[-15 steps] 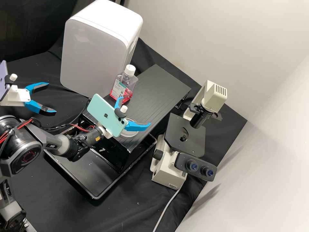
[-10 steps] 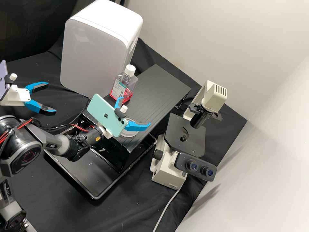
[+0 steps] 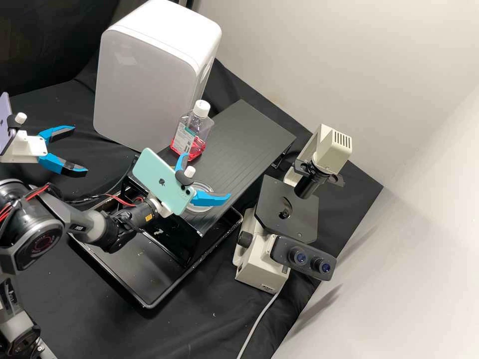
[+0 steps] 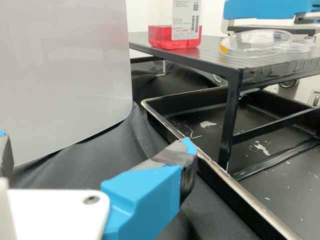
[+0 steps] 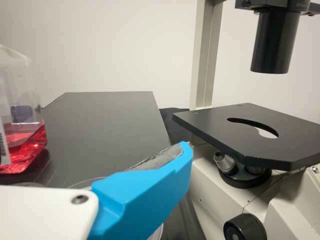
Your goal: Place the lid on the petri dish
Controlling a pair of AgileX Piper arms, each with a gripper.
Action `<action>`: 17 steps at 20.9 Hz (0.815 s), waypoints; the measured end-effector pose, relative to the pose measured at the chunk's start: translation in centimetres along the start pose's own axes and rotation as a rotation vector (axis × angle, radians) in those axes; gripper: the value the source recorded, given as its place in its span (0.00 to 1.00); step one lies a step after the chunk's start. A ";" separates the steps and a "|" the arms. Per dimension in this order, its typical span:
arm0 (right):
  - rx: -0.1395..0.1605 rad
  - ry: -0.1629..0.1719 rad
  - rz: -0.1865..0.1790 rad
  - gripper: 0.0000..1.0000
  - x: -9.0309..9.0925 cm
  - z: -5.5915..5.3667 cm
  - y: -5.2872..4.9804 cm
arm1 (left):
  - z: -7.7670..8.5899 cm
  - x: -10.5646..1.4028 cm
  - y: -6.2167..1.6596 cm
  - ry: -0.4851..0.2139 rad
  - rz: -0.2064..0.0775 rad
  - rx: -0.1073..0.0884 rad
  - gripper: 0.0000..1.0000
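A clear petri dish [image 3: 201, 192] lies on the black slatted platform [image 3: 249, 134], near its front corner. In the left wrist view two clear round pieces show side by side, partly overlapping. My right gripper [image 3: 208, 175] hovers over the dish, open, one blue finger on each side and nothing held. One of its fingers [image 5: 150, 182] crosses the right wrist view. My left gripper [image 3: 80, 149] hangs open and empty at the far left of the bench, well away from the dish.
A flask of red liquid [image 3: 192, 132] stands on the platform behind the dish. A tall white box [image 3: 149, 70] is at the back left. The platform stands in a black tray [image 3: 149, 294]. A microscope [image 3: 294, 214] sits to the right.
The right gripper has shifted slightly left and lower over the dish, and more of the dish shows between its fingers. The left arm has barely moved.
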 end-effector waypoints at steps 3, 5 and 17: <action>-0.001 0.022 -0.003 1.00 -0.8 -0.3 -0.3 | 0.0 0.0 0.00 0.000 0.000 0.000 1.00; 0.000 0.050 0.004 1.00 -1.2 -0.7 -0.5 | 0.0 0.0 0.00 0.000 0.000 0.000 1.00; -0.080 0.094 -0.093 1.00 -2.5 -0.9 -4.2 | 0.0 0.0 -0.01 0.000 0.000 0.000 1.00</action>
